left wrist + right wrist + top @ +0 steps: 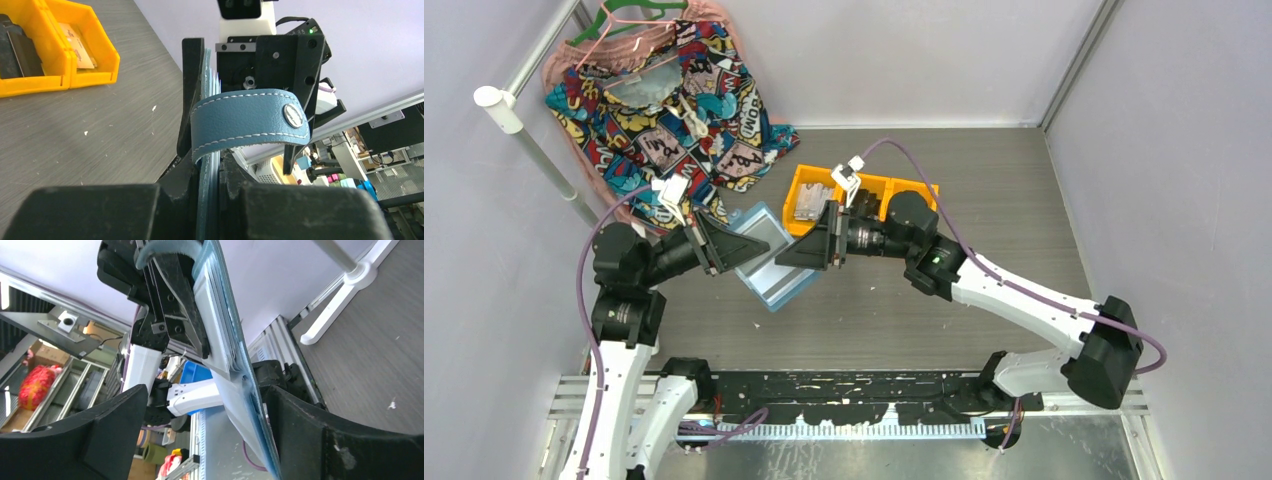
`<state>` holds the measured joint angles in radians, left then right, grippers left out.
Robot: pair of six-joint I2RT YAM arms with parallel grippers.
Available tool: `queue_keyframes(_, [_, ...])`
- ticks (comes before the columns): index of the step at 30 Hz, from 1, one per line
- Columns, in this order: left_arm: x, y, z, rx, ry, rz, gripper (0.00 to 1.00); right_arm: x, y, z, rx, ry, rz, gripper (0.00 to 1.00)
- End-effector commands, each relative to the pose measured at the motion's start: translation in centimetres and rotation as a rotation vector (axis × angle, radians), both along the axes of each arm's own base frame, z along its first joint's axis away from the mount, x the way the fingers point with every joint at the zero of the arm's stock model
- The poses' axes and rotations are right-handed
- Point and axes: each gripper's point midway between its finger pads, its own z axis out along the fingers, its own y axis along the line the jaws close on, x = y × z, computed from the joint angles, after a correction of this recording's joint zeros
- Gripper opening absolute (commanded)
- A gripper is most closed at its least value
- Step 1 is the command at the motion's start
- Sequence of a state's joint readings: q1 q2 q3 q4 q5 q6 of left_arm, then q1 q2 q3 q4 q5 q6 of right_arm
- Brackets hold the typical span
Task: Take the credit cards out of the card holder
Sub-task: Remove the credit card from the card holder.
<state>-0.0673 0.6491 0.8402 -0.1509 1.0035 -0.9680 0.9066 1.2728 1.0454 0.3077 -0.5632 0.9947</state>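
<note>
Left claw (742, 245) clamps the card holder (245, 117); right claw (215, 430) gapes around it.

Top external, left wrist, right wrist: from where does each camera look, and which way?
Top external: above and behind the arms, facing down at the table; both arms show.
Left wrist: on the left arm, facing the right gripper; its own jaws pinch the card holder.
Right wrist: on the right arm, facing the left gripper; its own open jaws flank the card holder.
Both wrist views share the card holder.
</note>
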Motion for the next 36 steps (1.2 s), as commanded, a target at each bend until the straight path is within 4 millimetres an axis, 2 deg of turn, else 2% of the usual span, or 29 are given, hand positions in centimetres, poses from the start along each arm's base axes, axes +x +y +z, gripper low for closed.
queue_keyframes(1, [-0.6,0.0,2.6,-0.021,-0.098,-0.011,0.0,-2.0,1.1,1.2,0.084,-0.022,0.07,0.87])
queue_keyframes(6, [-0.6,0.0,2.8,-0.021,-0.1,-0.001,0.0,-1.2,1.7,0.2,0.088,0.031,0.039,0.52])
queue_keyframes(7, [-0.5,0.0,2.8,-0.02,-0.098,0.003,0.0,-1.1,1.7,0.1,0.085,0.035,0.029,0.41])
queue_keyframes(9, [-0.5,0.1,2.8,-0.015,-0.096,0.009,0.13,-0.6,1.7,0.0,0.079,0.033,0.002,0.23])
queue_keyframes(10, [-0.5,0.1,2.8,-0.012,-0.097,0.011,0.21,-0.5,1.6,0.1,0.075,0.03,-0.01,0.17])
queue_keyframes(11, [-0.5,0.1,2.8,-0.008,-0.095,0.013,0.25,-0.2,1.5,-0.1,0.064,0.028,-0.03,0.13])
queue_keyframes(14, [-0.6,0.2,2.9,-0.003,-0.106,0.022,0.35,0.4,1.1,-0.5,0.029,0.019,-0.084,0.08])
queue_keyframes(16, [-0.7,0.3,2.8,0.002,-0.109,0.027,0.38,0.6,0.8,-0.8,0.008,0.012,-0.107,0.05])
queue_keyframes(22, [-0.7,0.4,2.5,0.019,-0.106,0.042,0.38,0.9,0.6,-1.9,-0.042,0.017,-0.128,0.02])
queue_keyframes(26, [-0.7,0.5,2.6,0.022,-0.111,0.051,0.35,1.0,0.6,-1.9,-0.051,0.019,-0.134,0.01])
queue_keyframes(36, [-1.0,0.4,2.3,0.015,-0.094,0.04,0.36,0.9,0.6,-2.2,-0.078,0.019,-0.13,0.01])
